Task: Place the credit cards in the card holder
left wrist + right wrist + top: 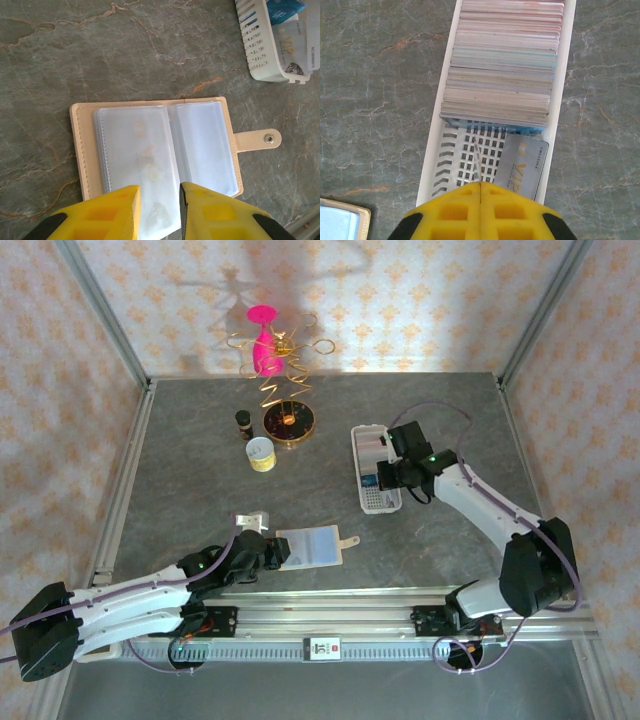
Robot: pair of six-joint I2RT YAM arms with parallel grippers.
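Yellow fingers of the right gripper (481,186) are pressed together above the near end of the white tray (431,167). It lies on the grey worktop (375,90), with the credit cards (502,65) stacked on edge inside and 1 VIP card (521,167) lying flat. The left gripper (159,197) hangs part-open over an open beige wallet (80,150); I cannot tell whether it pinches a sleeve.

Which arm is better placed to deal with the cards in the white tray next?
Probably right: the right gripper hangs shut over the tray, by the cards. The left gripper is over the wallet.
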